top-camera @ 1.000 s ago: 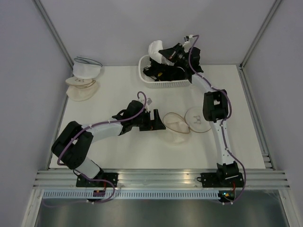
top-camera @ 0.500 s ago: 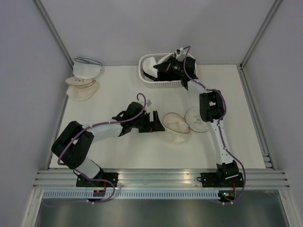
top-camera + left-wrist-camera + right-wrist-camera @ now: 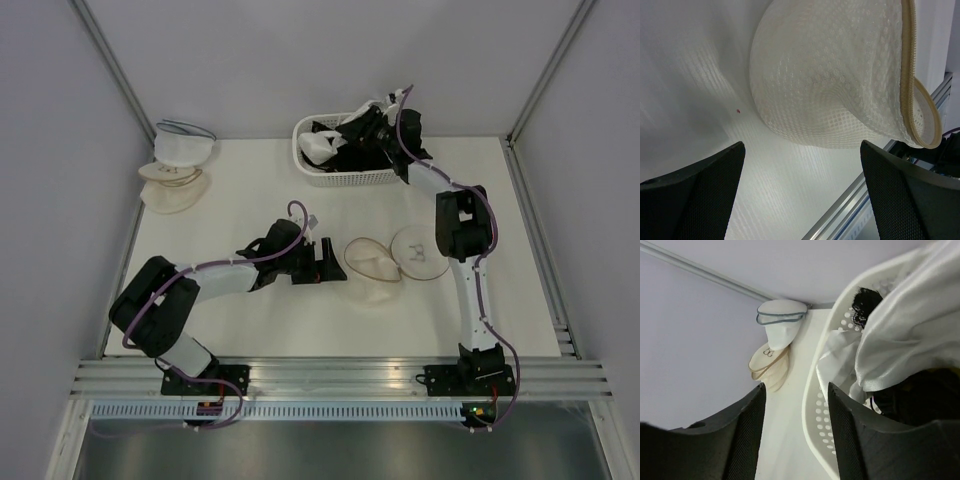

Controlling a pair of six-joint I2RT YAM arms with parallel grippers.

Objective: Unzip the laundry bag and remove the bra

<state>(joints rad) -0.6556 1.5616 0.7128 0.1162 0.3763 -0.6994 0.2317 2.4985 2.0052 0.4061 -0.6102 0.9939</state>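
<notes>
With bra lying in basket below right gripper, fingers wide and empty, and bag open on table just ahead of wide, empty left gripper, lift right gripper straight up, clear of fabric, so as to drag nothing out.

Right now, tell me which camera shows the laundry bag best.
Left wrist: the laundry bag is large in the frame, mesh and zip rim sharp. Top external shows the laundry bag whole but small, lying open. Right wrist misses it.
</notes>
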